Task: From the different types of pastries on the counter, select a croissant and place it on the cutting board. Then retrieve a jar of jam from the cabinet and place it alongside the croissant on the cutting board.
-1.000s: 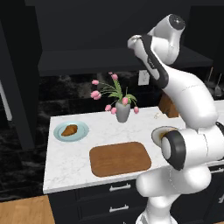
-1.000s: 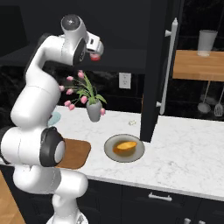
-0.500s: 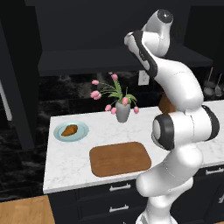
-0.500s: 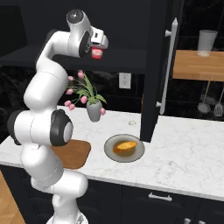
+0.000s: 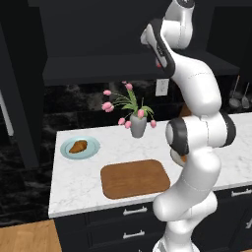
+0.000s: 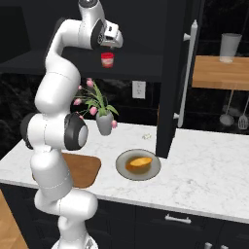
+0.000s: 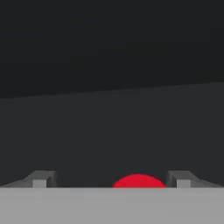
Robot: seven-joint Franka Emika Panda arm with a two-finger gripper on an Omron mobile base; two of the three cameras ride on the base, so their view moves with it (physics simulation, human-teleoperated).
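The jar of jam (image 6: 107, 59), small and red with a pale band, stands at the cabinet (image 5: 98, 34) shelf ledge. My gripper (image 6: 109, 49) is right above it and open. In the hand view the jar's red top (image 7: 138, 180) shows low between the spread fingertips (image 7: 43, 179), closer to the right one. The croissant (image 5: 78, 146) lies on a light blue plate (image 5: 93, 146) at the counter's (image 5: 78, 182) left end. Nearer the front edge, the brown cutting board (image 5: 135, 178) is bare. The other pastry, an orange-yellow bun (image 6: 140, 162), sits on a grey plate (image 6: 124, 168).
A grey vase of pink tulips (image 5: 138, 125) stands behind the board, under the raised arm. An open black cabinet door with a long silver handle (image 6: 185, 73) hangs right of the gripper. Wooden shelves with a cup (image 6: 230, 46) are at far right.
The arm has stretched upward and the hand has shifted slightly right over the jar. The jar has stayed in place on the shelf.
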